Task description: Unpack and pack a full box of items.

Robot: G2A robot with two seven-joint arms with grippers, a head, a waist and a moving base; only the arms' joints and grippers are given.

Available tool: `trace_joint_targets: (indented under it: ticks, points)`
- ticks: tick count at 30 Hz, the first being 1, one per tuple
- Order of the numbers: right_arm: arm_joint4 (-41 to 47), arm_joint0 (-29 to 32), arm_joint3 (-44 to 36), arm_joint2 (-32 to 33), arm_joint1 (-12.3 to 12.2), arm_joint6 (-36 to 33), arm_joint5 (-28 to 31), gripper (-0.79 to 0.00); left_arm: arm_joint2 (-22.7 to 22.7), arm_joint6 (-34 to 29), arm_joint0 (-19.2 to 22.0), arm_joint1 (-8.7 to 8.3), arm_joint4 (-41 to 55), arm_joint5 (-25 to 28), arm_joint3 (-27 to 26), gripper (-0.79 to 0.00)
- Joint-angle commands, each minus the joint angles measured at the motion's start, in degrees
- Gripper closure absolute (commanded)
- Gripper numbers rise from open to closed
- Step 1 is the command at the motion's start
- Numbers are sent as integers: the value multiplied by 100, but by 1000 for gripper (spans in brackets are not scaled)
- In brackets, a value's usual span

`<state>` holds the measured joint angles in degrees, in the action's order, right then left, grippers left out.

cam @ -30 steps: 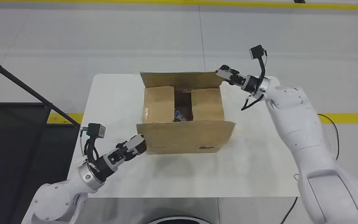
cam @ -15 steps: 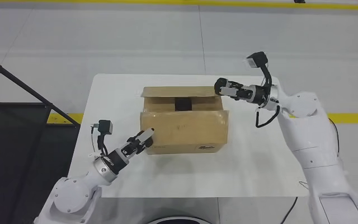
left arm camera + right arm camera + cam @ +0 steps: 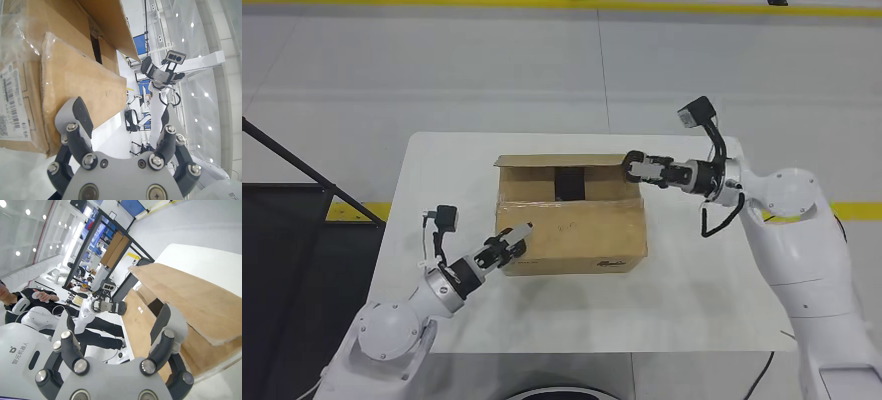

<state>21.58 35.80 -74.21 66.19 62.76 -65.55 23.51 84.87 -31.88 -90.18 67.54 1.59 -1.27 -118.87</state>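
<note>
A brown cardboard box (image 3: 572, 230) stands in the middle of the white table (image 3: 692, 300). Its front flap lies folded over the top, and a dark gap (image 3: 569, 185) remains at the rear between the inner flaps. My left gripper (image 3: 519, 236) is at the box's front left corner. It is open, and one pad (image 3: 81, 113) rests against the front flap's edge (image 3: 85, 85). My right gripper (image 3: 632, 165) is at the rear right corner, open, with one finger (image 3: 160, 321) against the rear flap (image 3: 189, 298). Neither holds anything. The box's contents are hidden.
Bare table surface lies to the right of the box and in front of it. A black frame bar (image 3: 282, 160) and a dark panel (image 3: 292, 260) stand off the table's left side. A printed label (image 3: 11, 106) is stuck on the box's side.
The front flap, hanging down a second ago, has been folded up over the top, covering most of the opening. My left gripper moved in toward the box's front and my right gripper pushed inward at the rear flap.
</note>
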Motion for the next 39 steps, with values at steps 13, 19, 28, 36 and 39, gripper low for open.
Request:
trace_joint_targets:
  ticks: [13,19,28,36,39]
  points:
    - [917,-570,1473,-402,196,-194,-593,-785,45,-158,81,-35,155,125,125,-785]
    - [1025,-610,1759,-548,254,-509,-476,-785,38,-194,132,-48,171,118,139,-785]
    - [1270,-306,1805,-649,300,-756,-315,-785,-104,-150,217,-56,92,92,196,-785]
    - [1363,-217,1994,-689,333,-888,-262,-785,-87,85,182,-58,114,133,170,-785]
    - [1457,-217,2102,-697,351,-1004,-220,-785,36,333,65,-53,256,149,106,-785]
